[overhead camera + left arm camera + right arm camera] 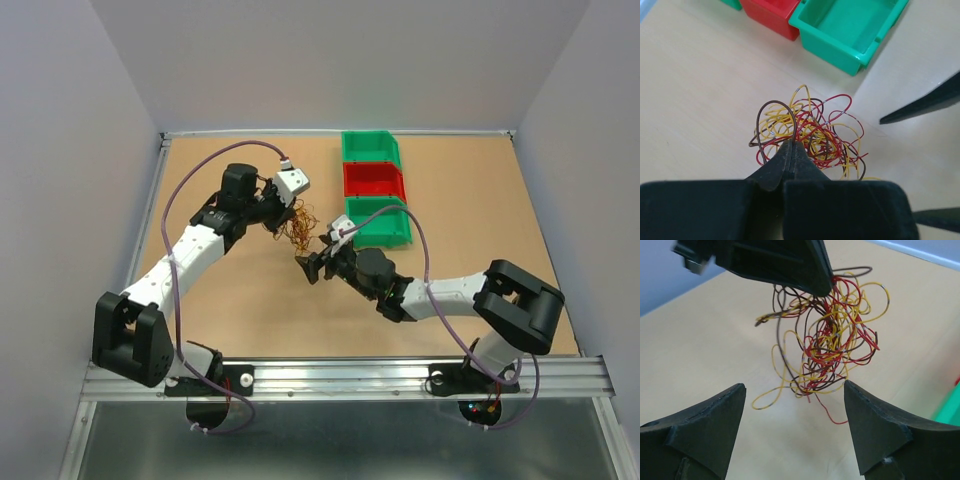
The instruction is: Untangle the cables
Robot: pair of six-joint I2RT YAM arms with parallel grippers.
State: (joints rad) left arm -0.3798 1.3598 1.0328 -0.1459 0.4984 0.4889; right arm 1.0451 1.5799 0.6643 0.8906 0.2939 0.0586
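The cables (pixel 812 131) are a fist-sized tangle of thin red, yellow and dark brown wires. My left gripper (pixel 791 145) is shut on strands at the tangle's top and holds it hanging over the table; in the top view the tangle (pixel 297 225) hangs just right of that gripper (pixel 275 215). In the right wrist view the tangle (pixel 827 342) dangles from the left fingers (pixel 790 265), loose yellow and red ends trailing below. My right gripper (pixel 795 390) is wide open and empty, just short of the tangle's lower end; it also shows in the top view (pixel 312 266).
Three bins stand in a row at the back middle: green (pixel 370 147), red (pixel 374 180), green (pixel 380 222). The nearest green bin (pixel 845 30) lies just beyond the tangle. The wooden table (pixel 470 200) has a metal rail along its near edge.
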